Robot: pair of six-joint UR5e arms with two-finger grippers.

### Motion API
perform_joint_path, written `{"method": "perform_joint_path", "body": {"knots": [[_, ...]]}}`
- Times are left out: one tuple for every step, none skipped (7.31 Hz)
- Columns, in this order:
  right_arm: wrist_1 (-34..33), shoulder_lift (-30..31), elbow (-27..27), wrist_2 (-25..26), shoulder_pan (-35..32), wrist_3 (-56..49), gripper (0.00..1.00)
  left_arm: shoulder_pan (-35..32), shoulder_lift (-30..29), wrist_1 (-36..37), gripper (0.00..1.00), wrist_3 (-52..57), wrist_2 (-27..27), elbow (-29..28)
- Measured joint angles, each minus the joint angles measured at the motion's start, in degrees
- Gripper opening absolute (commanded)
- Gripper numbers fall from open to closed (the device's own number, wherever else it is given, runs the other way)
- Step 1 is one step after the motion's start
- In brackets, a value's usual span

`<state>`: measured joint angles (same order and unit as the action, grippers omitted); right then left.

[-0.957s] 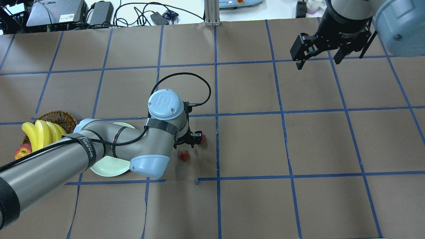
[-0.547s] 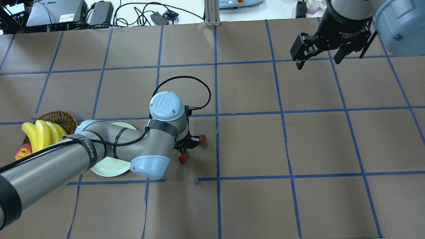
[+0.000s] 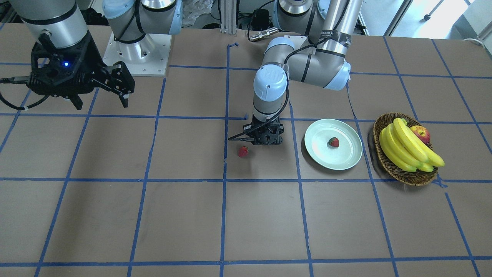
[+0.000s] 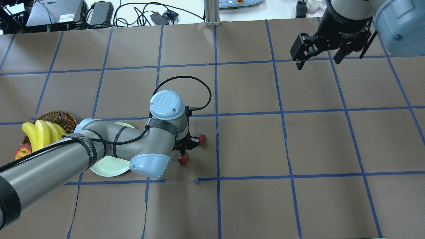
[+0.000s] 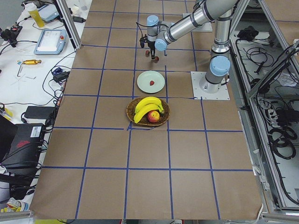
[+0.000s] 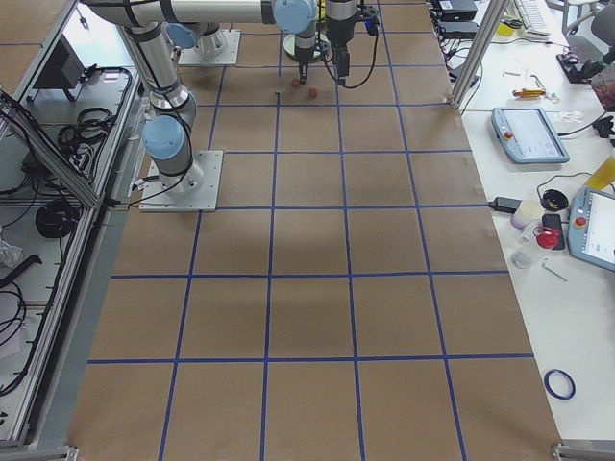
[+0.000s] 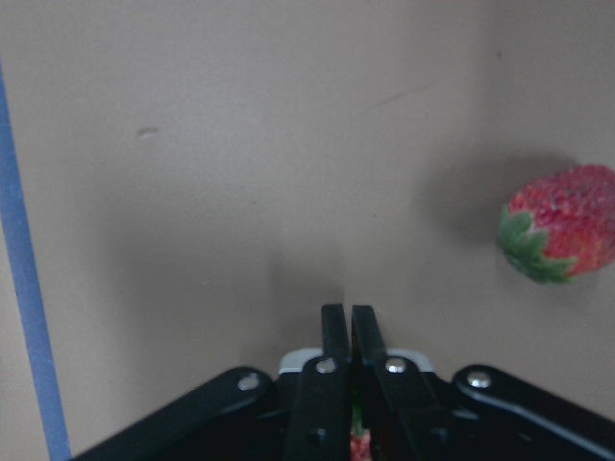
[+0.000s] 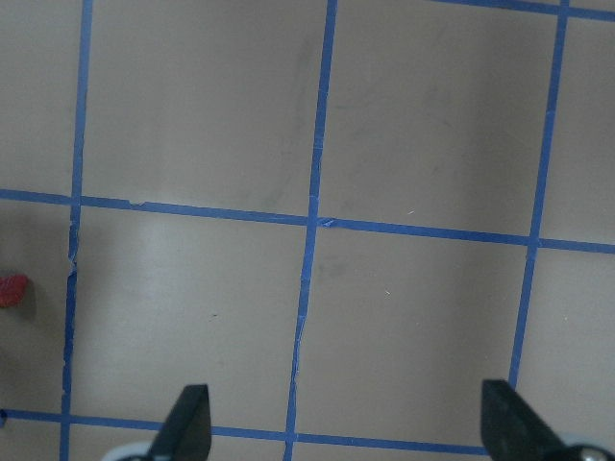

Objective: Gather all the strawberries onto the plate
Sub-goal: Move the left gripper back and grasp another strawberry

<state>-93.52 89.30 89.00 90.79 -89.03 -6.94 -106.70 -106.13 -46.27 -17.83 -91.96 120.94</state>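
Note:
My left gripper (image 7: 347, 312) is shut, its fingertips pressed together with nothing between them. It hangs low over the table (image 3: 265, 143) just right of the plate (image 4: 109, 167). One strawberry (image 4: 182, 160) lies against its near side, and a sliver of it shows behind the finger bases (image 7: 357, 440). A second strawberry (image 3: 242, 151) lies free on the far side of the gripper (image 7: 562, 226). A third strawberry (image 3: 333, 142) lies in the mint-green plate (image 3: 342, 157). My right gripper (image 4: 318, 62) is open and empty, high over the far right of the table (image 8: 351, 423).
A wicker basket (image 3: 407, 177) with bananas (image 3: 403, 148) and a red-yellow apple (image 3: 421, 134) stands beyond the plate on my left. My left arm's elbow (image 4: 147, 166) covers part of the plate in the overhead view. Cables and gear lie past the far table edge.
My left gripper has moved a little toward the robot, onto the near strawberry, and that berry has shifted slightly the same way. The right arm has not moved.

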Motion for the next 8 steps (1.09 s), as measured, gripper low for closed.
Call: {"method": "perform_joint_path", "body": {"knots": [[0.0, 0.0, 0.0, 0.0, 0.0, 0.0, 1.0, 0.0, 0.05, -0.84, 0.21, 0.1, -0.03, -0.32], [0.0, 0.0, 0.0, 0.0, 0.0, 0.0, 1.0, 0.0, 0.17, -1.6, 0.57, 0.14, -0.05, -0.5], [0.0, 0.0, 0.0, 0.0, 0.0, 0.0, 1.0, 0.01, 0.32, -1.93, 0.57, 0.16, -0.08, -0.57], [0.0, 0.0, -0.02, 0.0, 0.0, 0.0, 1.0, 0.02, 0.57, -2.18, 0.47, 0.16, -0.1, -0.58], [0.0, 0.0, -0.04, 0.0, 0.0, 0.0, 1.0, -0.02, 0.86, -2.55, 0.47, 0.15, -0.08, -0.47], [0.0, 0.0, -0.05, 0.0, 0.0, 0.0, 1.0, -0.17, 0.96, -2.92, 0.47, 0.01, -0.07, -0.22], [0.0, 0.0, -0.05, 0.0, 0.0, 0.0, 1.0, -0.45, 1.02, -3.25, 0.46, -0.23, -0.06, 0.06], [0.0, 0.0, -0.05, 0.0, 0.0, 0.02, 1.0, -0.82, 0.92, -3.44, 0.46, -0.37, -0.06, 0.26]]}}
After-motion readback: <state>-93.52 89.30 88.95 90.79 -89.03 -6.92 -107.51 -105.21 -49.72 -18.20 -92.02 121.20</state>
